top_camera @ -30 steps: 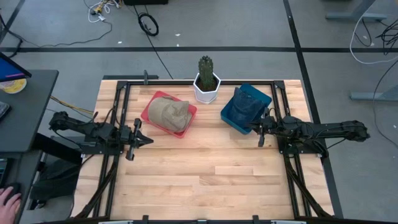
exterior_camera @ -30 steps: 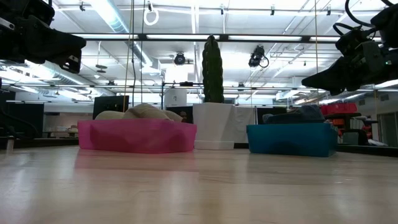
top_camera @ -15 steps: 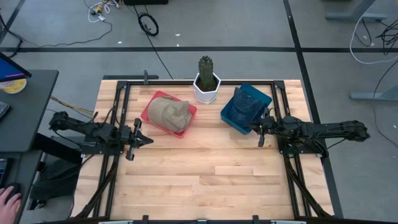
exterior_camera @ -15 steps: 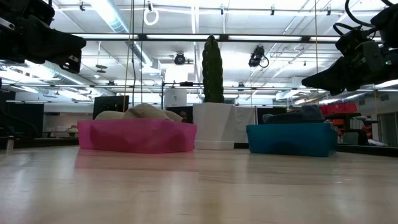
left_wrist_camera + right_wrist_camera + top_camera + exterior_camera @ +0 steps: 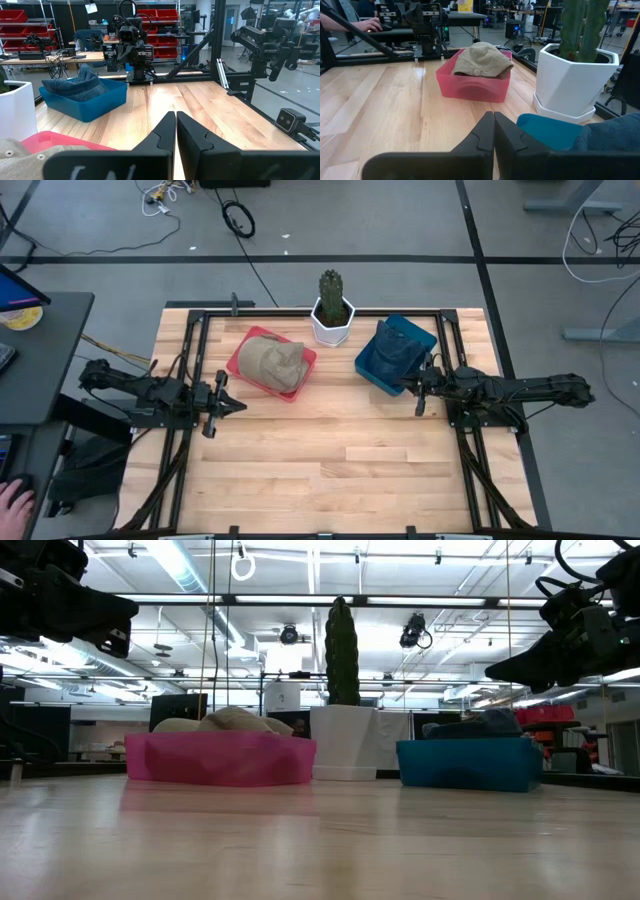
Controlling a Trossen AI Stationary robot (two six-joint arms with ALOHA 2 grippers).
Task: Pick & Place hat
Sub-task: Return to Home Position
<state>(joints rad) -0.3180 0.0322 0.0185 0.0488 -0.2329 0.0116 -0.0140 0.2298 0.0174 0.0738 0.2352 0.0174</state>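
A tan hat [image 5: 272, 360] lies in a pink tray [image 5: 305, 376] left of centre; the right wrist view shows the tan hat [image 5: 482, 59] crown up in the pink tray [image 5: 475, 88]. A blue denim hat [image 5: 395, 348] sits in a blue tray [image 5: 367, 370] at the right; the left wrist view shows the denim hat [image 5: 80, 85] there too. My left gripper [image 5: 240, 404] hovers shut beside the pink tray's near left corner. My right gripper [image 5: 402, 386] hovers shut at the blue tray's near side. Both are above the table.
A cactus in a white pot [image 5: 332, 318] stands between the two trays at the far edge. Black frame rails [image 5: 190, 360] run along the table's left and right sides. Bare wood [image 5: 320, 450] fills the near half of the table.
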